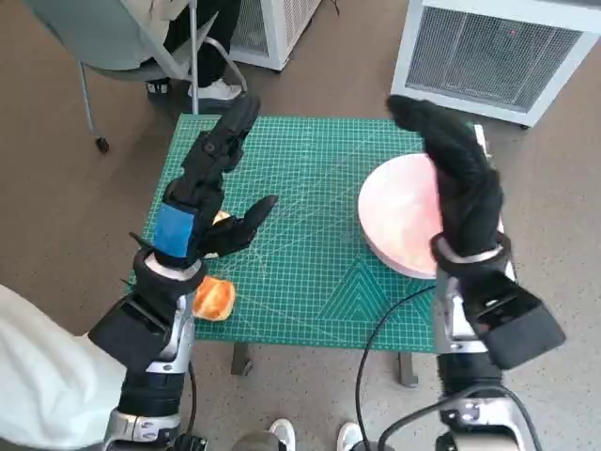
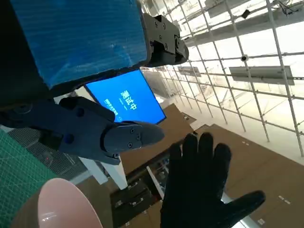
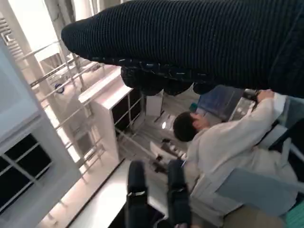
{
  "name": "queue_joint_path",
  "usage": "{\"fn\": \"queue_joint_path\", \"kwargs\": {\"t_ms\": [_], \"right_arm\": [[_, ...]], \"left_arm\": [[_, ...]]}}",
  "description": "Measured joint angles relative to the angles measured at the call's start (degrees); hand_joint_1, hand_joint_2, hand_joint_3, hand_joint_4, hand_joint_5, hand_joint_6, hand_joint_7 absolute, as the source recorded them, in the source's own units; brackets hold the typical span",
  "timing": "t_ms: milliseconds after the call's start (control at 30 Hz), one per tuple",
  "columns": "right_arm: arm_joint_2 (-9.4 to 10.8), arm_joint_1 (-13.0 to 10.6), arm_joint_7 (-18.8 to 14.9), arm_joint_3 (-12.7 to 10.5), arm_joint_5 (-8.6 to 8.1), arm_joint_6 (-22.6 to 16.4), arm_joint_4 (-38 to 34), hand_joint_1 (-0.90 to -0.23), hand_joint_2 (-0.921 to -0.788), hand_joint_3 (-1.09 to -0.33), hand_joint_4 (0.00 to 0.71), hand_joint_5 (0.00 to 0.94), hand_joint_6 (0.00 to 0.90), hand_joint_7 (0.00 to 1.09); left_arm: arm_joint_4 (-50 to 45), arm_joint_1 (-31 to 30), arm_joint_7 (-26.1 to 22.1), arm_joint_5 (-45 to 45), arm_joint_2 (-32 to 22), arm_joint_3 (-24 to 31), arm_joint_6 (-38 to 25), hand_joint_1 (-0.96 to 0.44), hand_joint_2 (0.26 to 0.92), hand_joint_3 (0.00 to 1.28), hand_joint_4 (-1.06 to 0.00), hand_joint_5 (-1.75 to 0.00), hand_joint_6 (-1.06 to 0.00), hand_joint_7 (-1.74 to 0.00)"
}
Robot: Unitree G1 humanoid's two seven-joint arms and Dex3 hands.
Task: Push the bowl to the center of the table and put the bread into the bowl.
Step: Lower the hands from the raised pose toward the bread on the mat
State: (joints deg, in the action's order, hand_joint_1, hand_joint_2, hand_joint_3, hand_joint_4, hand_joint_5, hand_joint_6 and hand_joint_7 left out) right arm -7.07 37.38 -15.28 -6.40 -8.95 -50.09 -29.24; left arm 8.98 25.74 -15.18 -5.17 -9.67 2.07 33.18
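Note:
A pink bowl (image 1: pixel 404 221) sits on the right side of the green cutting mat (image 1: pixel 310 235), near the table's right edge; its rim (image 2: pixel 61 204) also shows in the left wrist view. The orange-brown bread (image 1: pixel 214 299) lies at the mat's front left corner, partly hidden by my left wrist. My left hand (image 1: pixel 211 193) is raised above the mat's left part, fingers spread, holding nothing. My right hand (image 1: pixel 455 174) is raised upright over the bowl's right side, fingers extended, empty. It also appears in the left wrist view (image 2: pixel 204 185).
A white slatted appliance (image 1: pixel 498 52) stands beyond the table at the back right. A chair (image 1: pixel 131 47) with a person's legs and shoe (image 1: pixel 218 90) stands at the back left. A seated person (image 3: pixel 228 142) shows in the right wrist view. Shoes (image 1: pixel 282 434) appear by the table's front.

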Motion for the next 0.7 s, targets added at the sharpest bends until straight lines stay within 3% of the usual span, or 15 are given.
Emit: {"fn": "queue_joint_path", "kwargs": {"t_ms": [200, 333, 500, 700], "right_arm": [[-3.3, 0.4, 4.6, -5.1, 0.98, -2.4, -6.8, -0.520, -0.921, -0.766, 0.257, 0.197, -0.001, 0.75], [-5.3, 0.8, 9.0, -8.1, 2.69, -3.5, -11.7, -0.512, -0.921, -0.765, 0.258, 0.197, -0.001, 0.77], [-8.0, 1.0, 13.9, -10.4, 4.64, -4.4, -18.7, -0.489, -0.921, -0.767, 0.256, 0.190, -0.001, 0.77], [-10.9, 1.3, 17.5, -11.8, 4.95, -4.8, -27.1, -0.480, -0.921, -0.771, 0.244, 0.152, 0.003, 0.71]], "left_arm": [[0.0, -0.2, 0.0, -0.1, 0.0, 0.2, 0.1, -0.37, 0.921, 0.42, -0.22, 0.00, -0.25, -0.19], [0.0, -0.4, 0.0, -0.3, 0.0, 0.2, 0.3, -0.37, 0.921, 0.41, -0.22, 0.00, -0.25, -0.19], [0.0, -0.9, 0.0, -0.5, 0.1, 0.3, 0.8, -0.37, 0.921, 0.41, -0.22, 0.00, -0.25, -0.19], [0.6, -1.0, 0.0, -0.9, 0.1, 0.4, 1.3, -0.37, 0.921, 0.41, -0.22, 0.00, -0.25, -0.19]]}}
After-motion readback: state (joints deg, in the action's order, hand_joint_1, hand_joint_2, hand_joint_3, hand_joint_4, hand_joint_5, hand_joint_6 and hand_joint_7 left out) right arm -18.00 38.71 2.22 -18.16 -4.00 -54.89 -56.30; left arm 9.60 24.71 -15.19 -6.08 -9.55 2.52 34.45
